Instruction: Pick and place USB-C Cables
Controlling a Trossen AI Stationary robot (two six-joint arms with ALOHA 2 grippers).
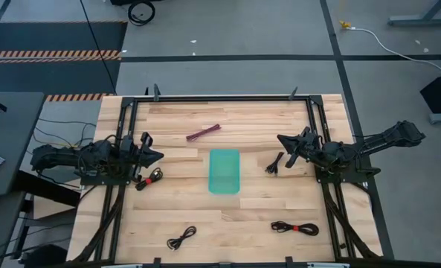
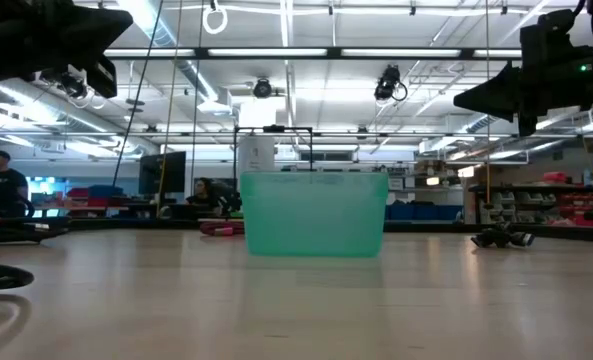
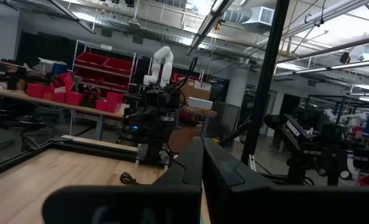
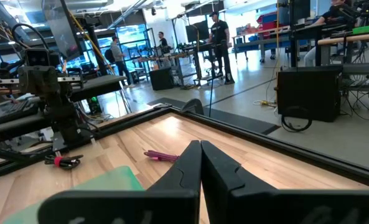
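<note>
The teal tray [image 1: 224, 171] stands at the table's middle. USB-C cables lie flat around it. A maroon one [image 1: 203, 132] is far of the tray. A black one [image 1: 274, 164] lies right of it, just below my right gripper [image 1: 280, 138]. A black one with a red tie [image 1: 152, 179] lies beside my left gripper [image 1: 159, 156]. Two more [image 1: 181, 237] [image 1: 295, 228] are near the table's near edge. Both grippers hover above the table, shut and empty, as the left wrist view [image 3: 201, 144] and right wrist view [image 4: 200, 144] show.
A black frame [image 1: 220, 98] runs around the table top. Bare wood lies between the tray and the near cables. In the low view the tray [image 2: 314, 213] stands mid-table, with a cable [image 2: 503, 238] to its right. People stand in the room beyond the table.
</note>
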